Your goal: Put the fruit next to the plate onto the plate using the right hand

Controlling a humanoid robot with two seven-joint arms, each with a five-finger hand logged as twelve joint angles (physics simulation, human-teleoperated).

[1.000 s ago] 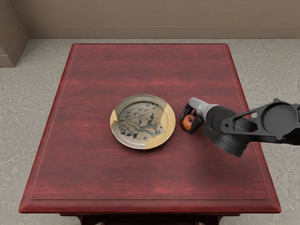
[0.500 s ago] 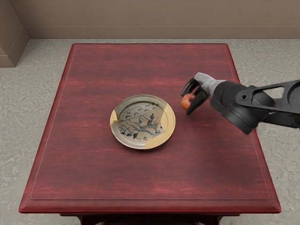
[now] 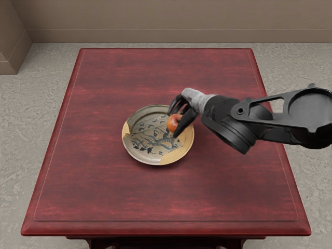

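roughly left of centre in the frame, on the dark red wooden table [image 3: 104,197], sits the painted ceramic plate [image 3: 126,136] (tan patches on the rim, blue brushwork in the well), lying flat and face up. over its right-hand part is the small orange-red fruit [image 3: 173,123], held by the right hand [image 3: 181,113]. the dark fingers [image 3: 184,126] are curled around it from above and from the right, so only its left face shows. i judge that the fruit is being carried above the plate's inner right side rather than resting there, though whether it touches the glaze cannot be told from this slant. a grip from above probably leaves the underside free for setting down. the fruit looks nearly round, and no stem or long axis can be made out, so which way it points is unclear. the black right arm [image 3: 270,122] runs off to the right edge of the frame.
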